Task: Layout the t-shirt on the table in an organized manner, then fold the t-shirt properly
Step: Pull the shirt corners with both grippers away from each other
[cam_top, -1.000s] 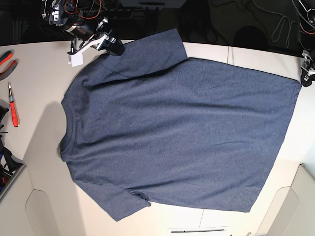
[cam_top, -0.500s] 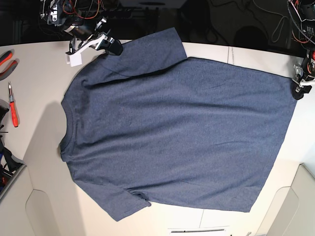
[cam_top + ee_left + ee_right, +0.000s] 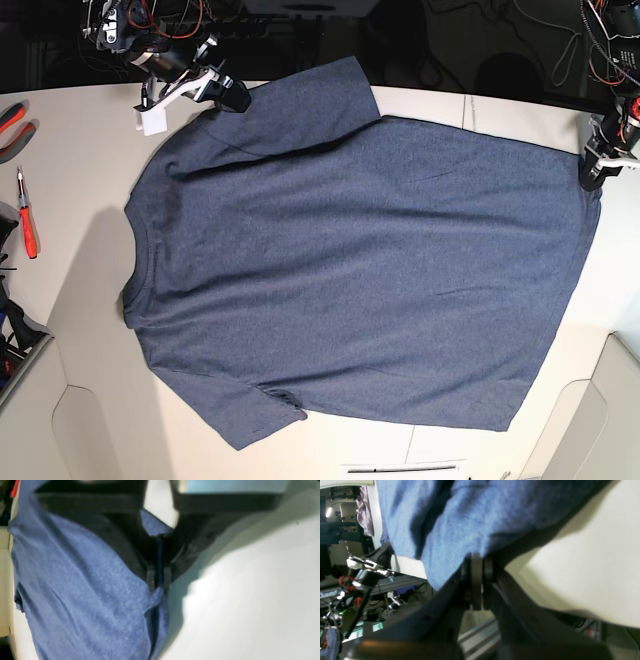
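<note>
t-shirt (image 3: 360, 270): navy heathered, spread flat on the table (image 3: 80, 130), plain side up, no lettering seen. Collar is pointed to the left of the base view, hem to the right. One sleeve lies at the far edge, the other at the near edge. Slight wrinkles are seen near the far sleeve.

t-shirt position: most of the table middle is covered; the far sleeve reaches the back edge of the table.

left gripper (image 3: 592, 176): seen at the right side of the base view, at the far hem corner of the shirt. In the left wrist view the gripper (image 3: 159, 580) is closed narrow, with a fold of blue cloth pinched between the fingertips (image 3: 151, 578). Cloth (image 3: 82, 585) is bunched into a ridge below the tips; white table (image 3: 250, 592) lies beside it.

right gripper (image 3: 235, 98): seen at the top left of the base view, at the shoulder by the far sleeve. In the right wrist view the gripper (image 3: 477, 566) is closed tight, tips together at the edge of the blue cloth (image 3: 460, 525); fabric between the pads cannot be made out clearly, but the edge is touched.

screwdriver (image 3: 27, 215): red handle, lying on the left part of the table, well apart from the shirt.

pliers (image 3: 10, 125): red-handled, at the left edge, partly cut off.

white piece (image 3: 153, 122): small, part of the right gripper.
</note>
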Tool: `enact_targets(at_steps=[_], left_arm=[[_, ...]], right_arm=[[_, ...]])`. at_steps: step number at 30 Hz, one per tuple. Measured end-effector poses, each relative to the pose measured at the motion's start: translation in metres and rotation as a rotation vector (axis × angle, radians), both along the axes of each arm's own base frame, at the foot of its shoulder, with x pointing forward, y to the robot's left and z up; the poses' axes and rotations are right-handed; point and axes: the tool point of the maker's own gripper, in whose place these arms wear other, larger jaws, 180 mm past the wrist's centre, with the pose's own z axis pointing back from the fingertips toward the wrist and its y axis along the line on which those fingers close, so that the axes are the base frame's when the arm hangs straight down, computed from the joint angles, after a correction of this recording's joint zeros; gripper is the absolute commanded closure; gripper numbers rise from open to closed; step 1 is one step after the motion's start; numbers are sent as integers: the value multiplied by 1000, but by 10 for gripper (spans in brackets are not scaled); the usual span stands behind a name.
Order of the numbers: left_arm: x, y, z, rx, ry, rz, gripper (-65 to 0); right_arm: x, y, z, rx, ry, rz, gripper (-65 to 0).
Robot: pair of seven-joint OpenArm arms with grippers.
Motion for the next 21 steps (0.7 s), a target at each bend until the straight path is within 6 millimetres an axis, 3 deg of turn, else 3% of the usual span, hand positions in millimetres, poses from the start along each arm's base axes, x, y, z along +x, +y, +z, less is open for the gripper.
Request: enact_targets(at_steps=[4, 11, 17, 21], left_arm=[[1, -6, 5, -25, -34, -35, 0], [-8, 9, 20, -126, -85, 52, 0], [-20, 10, 18, -148, -75, 66, 0], [-33, 10, 15, -169, -73, 84, 0]], right_arm=[[-1, 2, 1, 7, 5, 9, 0], [-2, -5, 22, -38, -50, 31, 0], [9, -12, 45, -108, -124, 67, 0], [4, -10, 45, -110, -106, 101, 0]])
